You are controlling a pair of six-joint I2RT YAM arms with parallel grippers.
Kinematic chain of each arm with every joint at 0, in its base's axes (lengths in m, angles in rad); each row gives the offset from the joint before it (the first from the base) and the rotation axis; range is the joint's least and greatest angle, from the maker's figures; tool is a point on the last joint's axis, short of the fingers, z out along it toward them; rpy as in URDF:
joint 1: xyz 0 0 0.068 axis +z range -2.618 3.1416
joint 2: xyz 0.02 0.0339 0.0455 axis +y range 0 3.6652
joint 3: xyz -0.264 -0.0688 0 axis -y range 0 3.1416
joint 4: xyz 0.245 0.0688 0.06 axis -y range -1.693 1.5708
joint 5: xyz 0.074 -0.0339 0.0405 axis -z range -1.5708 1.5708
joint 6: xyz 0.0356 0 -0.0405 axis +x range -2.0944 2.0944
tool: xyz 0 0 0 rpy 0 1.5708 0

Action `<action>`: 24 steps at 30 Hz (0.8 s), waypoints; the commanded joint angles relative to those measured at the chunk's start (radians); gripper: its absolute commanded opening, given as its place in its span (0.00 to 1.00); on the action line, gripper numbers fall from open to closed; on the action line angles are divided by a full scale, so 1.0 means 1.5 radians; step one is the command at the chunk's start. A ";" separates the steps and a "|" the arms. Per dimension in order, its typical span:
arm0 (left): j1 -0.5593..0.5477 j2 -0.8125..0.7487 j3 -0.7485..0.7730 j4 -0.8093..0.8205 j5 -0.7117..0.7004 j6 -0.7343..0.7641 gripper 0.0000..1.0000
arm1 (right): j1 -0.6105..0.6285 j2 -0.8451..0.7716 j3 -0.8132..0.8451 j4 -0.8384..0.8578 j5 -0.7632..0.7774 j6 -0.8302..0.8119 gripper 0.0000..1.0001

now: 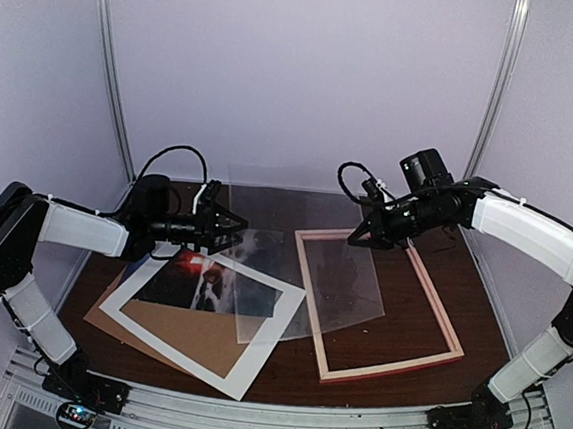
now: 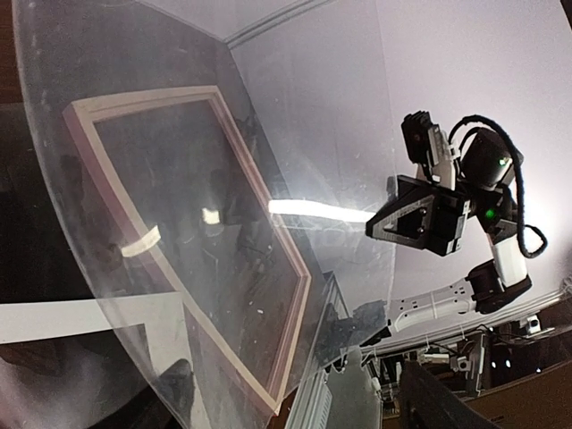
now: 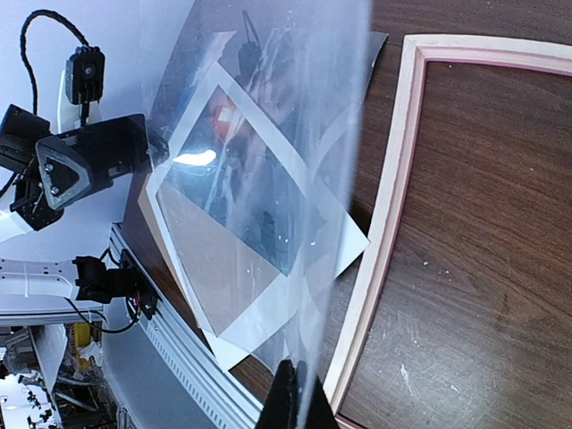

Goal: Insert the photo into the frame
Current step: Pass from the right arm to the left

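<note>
Brown counter [image 1: 471, 291] fills the lower part of the top view. The photo [image 1: 175, 287] lies at lower left under a white mat [image 1: 259, 358]. The frame [image 1: 394, 365] lies flat at lower right. The right hand [image 1: 357, 239] pinches a clear sheet [image 1: 351, 280] above the frame. The left hand [image 1: 237, 228] has its fingers spread wide, just beside the sheet's left end.

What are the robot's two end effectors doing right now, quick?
Left end effector: open, holding nothing.
Right end effector: shut on the clear sheet.

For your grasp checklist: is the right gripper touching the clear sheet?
Touching. The right wrist view shows the clear sheet's edge pinched in the shut right gripper.
</note>
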 commanded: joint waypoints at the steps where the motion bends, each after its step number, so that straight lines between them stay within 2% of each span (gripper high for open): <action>1: -0.004 0.004 0.022 0.013 0.007 0.017 0.76 | -0.002 -0.013 -0.015 0.070 -0.042 0.022 0.00; 12: -0.004 -0.005 0.031 -0.026 0.002 0.044 0.41 | 0.006 0.001 -0.009 0.095 -0.032 0.041 0.00; 16: -0.004 -0.023 0.024 -0.043 -0.018 0.062 0.40 | 0.004 -0.005 -0.014 0.085 0.006 0.047 0.00; 24: -0.004 -0.034 0.021 -0.061 -0.030 0.077 0.36 | 0.002 -0.020 -0.055 0.144 0.024 0.095 0.00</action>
